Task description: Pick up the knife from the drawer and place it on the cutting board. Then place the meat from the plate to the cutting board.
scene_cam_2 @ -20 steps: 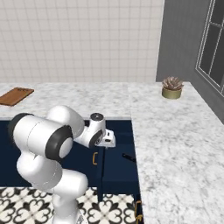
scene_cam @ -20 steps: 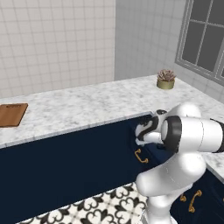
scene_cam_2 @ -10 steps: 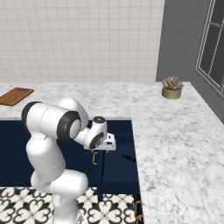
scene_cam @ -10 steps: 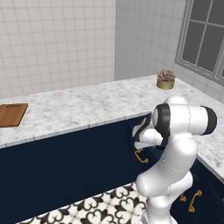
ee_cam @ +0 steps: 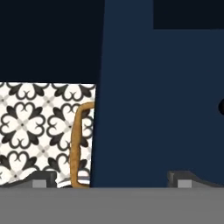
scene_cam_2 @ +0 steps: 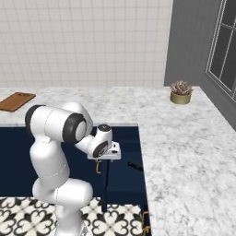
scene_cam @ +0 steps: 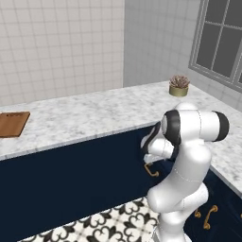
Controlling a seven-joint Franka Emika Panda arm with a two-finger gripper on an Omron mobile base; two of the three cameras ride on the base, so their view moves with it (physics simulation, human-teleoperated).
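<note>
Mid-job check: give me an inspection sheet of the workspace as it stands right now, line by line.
Surface: marble counter running around a corner, above navy cabinets.
Drawer: drawer pulled open; its gold handle sits between the fingertips in the hand view.
Knife: dark handle end shows inside the open drawer; blade not discernible.
Cutting board: cutting board lies flat on the far left of the counter, nothing on it.
Meat, plate: nothing seen.
Clutter: small potted plant near the window corner.
Gripper: gripper open, at the drawer front, holding nothing.
Cables: nothing seen.
Surroundings: tiled wall, window, patterned floor.
</note>
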